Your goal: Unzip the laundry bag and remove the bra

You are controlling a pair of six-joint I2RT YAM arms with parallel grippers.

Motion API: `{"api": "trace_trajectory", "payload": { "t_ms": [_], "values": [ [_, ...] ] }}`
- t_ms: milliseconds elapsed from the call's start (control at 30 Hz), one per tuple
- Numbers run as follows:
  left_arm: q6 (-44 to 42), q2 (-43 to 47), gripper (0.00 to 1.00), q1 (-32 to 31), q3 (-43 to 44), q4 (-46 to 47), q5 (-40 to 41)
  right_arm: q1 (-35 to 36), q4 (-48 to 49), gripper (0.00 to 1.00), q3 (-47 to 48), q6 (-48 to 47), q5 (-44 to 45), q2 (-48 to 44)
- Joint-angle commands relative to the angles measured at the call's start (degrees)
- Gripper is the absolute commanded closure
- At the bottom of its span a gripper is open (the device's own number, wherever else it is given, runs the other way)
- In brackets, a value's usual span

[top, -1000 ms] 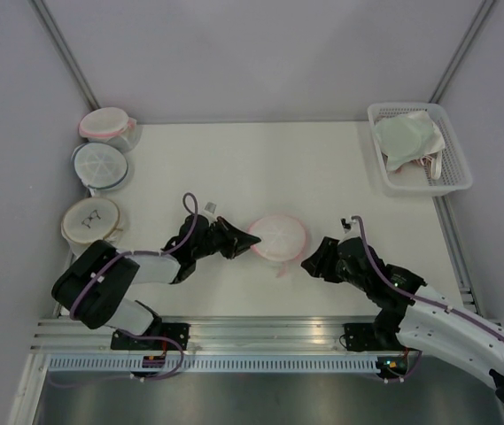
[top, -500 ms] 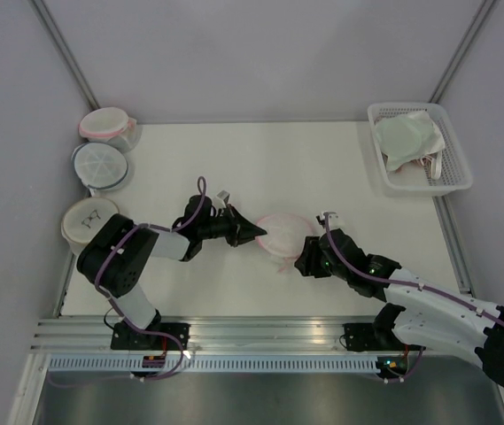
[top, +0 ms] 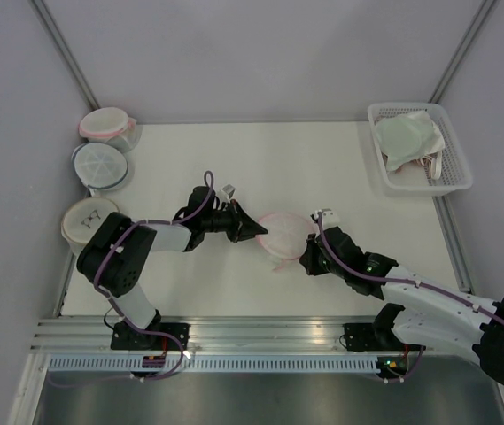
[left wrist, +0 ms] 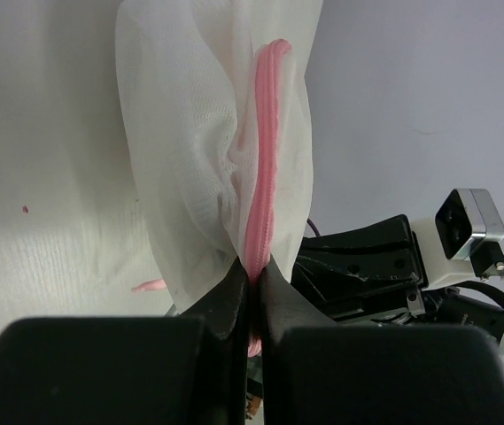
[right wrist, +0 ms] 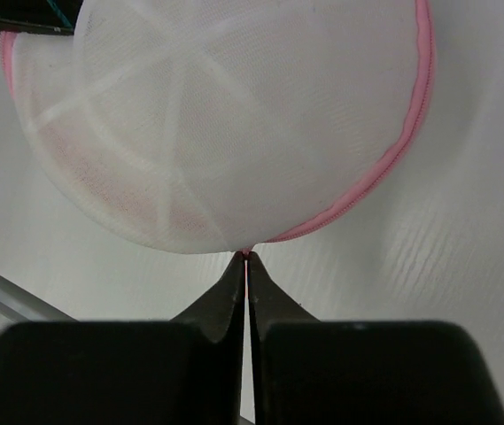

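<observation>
We have the left gripper (top: 253, 234) pinching the pink zipper rim (left wrist: 265, 159) of the laundry bag (top: 283, 232), which sits just ahead of its fingertips, between the two grippers. We judge this grip to be an anchor, keeping the rim taut for unzipping. The right gripper (top: 305, 258) meets the bag from the opposite side, jaws pressed together on a tiny pink sliver at the bag's edge (probably the zipper pull, too small to be sure). The left wrist view gives us the rim running straight out from the pinch with mesh bunched on both sides, which the top view misses. The right wrist view gives us the dome just beyond the fingertips and the zipper curving away to their right, looking closed. We can't make out the bra through the mesh in any view.
</observation>
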State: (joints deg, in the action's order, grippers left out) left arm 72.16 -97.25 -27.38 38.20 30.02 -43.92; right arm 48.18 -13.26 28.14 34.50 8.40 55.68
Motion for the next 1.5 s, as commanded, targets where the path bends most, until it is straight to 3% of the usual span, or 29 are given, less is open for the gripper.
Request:
{"api": "trace_trajectory", "payload": {
  "t_ms": [0,367,567,733,833,900,933,967,1000,1100,1233,1467],
  "values": [
    [-3.1,-0.7,0.98,0.2,1.4,-0.5,-2.7,0.2,2.3,0.99,2.4,-0.8,1.5,0.0],
    [-5.5,-2.6,0.98,1.4,3.9,-3.9,-3.4,0.2,-11.3,0.99,6.6,1.6,10.8,-2.6],
    [-5.7,-2.5,0.98,1.5,4.3,-4.4,-3.5,0.3,-14.1,1.00,6.7,2.5,13.7,-3.2],
    [-7.8,-2.6,0.98,2.2,5.5,-6.8,-4.7,0.4,-20.7,0.99,8.4,6.3,22.4,-1.2],
    [-10.2,-3.5,0.98,2.5,7.7,-10.0,-5.9,0.4,-20.6,1.00,9.6,6.7,21.7,0.6],
    [-11.4,-4.0,0.98,2.7,8.6,-11.4,-6.1,0.7,-17.6,1.00,9.1,4.6,16.5,0.5],
    [-11.7,-4.2,0.98,2.7,9.4,-12.1,-6.3,0.9,-14.4,0.98,8.4,3.4,14.4,-0.2],
    [-11.7,-4.4,0.98,2.8,9.6,-12.1,-6.4,1.2,-13.0,0.89,8.2,1.6,10.7,-0.5],
    [-12.0,-4.6,0.98,2.8,9.8,-12.2,-6.7,1.6,-12.0,0.62,7.9,0.6,9.3,-0.7],
    [-12.3,-5.8,0.98,3.2,10.7,-12.7,-7.2,2.9,-8.7,0.28,6.9,-2.4,4.1,-0.6],
    [-12.3,-6.9,0.98,3.7,11.3,-12.4,-7.9,4.1,-7.6,0.24,6.6,-3.7,5.0,2.5],
    [-14.8,-9.5,0.98,4.6,14.3,-15.6,-9.6,4.7,-6.6,0.37,9.2,-5.4,10.0,10.3]
  ]
}}
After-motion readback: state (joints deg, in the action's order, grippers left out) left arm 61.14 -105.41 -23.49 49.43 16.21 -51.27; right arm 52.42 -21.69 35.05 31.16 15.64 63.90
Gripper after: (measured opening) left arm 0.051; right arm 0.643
